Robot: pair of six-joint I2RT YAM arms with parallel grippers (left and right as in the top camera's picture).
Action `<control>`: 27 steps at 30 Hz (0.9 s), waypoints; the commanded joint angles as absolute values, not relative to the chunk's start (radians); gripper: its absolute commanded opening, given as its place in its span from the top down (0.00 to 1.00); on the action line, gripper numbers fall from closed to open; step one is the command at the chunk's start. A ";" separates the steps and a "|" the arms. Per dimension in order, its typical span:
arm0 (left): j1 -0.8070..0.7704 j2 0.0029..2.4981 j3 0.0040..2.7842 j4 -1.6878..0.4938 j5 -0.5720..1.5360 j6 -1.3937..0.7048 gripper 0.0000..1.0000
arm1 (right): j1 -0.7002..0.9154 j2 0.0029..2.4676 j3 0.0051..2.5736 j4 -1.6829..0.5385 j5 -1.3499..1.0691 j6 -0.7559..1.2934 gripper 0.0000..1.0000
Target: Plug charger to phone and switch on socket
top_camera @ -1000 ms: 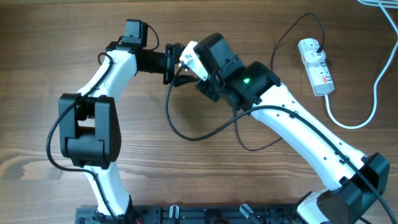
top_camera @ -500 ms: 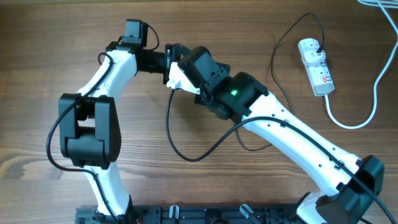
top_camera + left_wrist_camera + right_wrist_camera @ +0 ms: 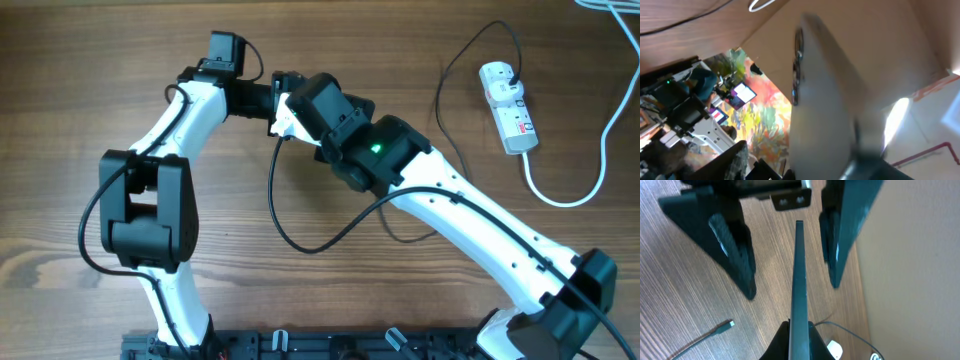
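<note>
**Phone pinched on edge, left jaws wide around it**

My right gripper (image 3: 799, 339) is clamped tight on the phone (image 3: 799, 245), holding it on edge above the table (image 3: 80, 60), near 12 o'clock in the overhead view. From my right wrist I see only its thin dark side running up toward 12 o'clock, so none of its print can be read. The left wrist view is a pale close-range blur and gives no lettering either. My left gripper (image 3: 791, 286) meets it from 9 o'clock with its jaws well apart. One of its fingers (image 3: 735, 250) stands on each side of the phone's edge with a gap on both sides, gripping nothing.

The charger (image 3: 271, 190) lies on the wood in a loose loop at 4 o'clock from the two grippers, running in under my right arm. Its plug tip (image 3: 728, 325) rests on the table at 7 o'clock in the right wrist view, joined to nothing. The socket (image 3: 508, 108) lies well apart at 2 o'clock on the table, with a white adapter (image 3: 497, 74) at its far end. Its white cord (image 3: 575, 204) curls off toward 4 o'clock. Its markings are too small to read. A green light (image 3: 377, 150) glows on my right arm.
</note>
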State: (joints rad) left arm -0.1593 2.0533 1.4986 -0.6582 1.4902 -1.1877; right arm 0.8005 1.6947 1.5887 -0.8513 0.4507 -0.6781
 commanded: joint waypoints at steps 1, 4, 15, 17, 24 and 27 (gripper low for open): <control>-0.162 2.023 1.497 -0.656 1.522 -1.183 0.40 | 0.799 1.725 1.609 -0.857 0.481 -0.656 0.96; -0.162 2.023 1.497 -0.656 1.522 -1.183 0.40 | 0.796 1.739 1.609 -0.876 0.519 -0.677 0.96; -0.162 2.023 1.497 -0.656 1.522 -1.183 0.48 | 0.799 1.748 1.609 -0.871 0.543 -0.680 0.96; -0.162 2.023 1.497 -0.656 1.522 -1.183 0.49 | 0.799 1.748 1.609 -0.871 0.543 -0.682 0.96; -0.162 2.023 1.497 -0.616 1.520 -1.183 0.48 | 0.813 1.748 1.609 -0.841 0.563 -0.708 0.96; -0.162 2.023 1.497 -0.616 1.520 -1.184 0.48 | 0.830 1.748 1.609 -0.833 0.563 -0.709 0.96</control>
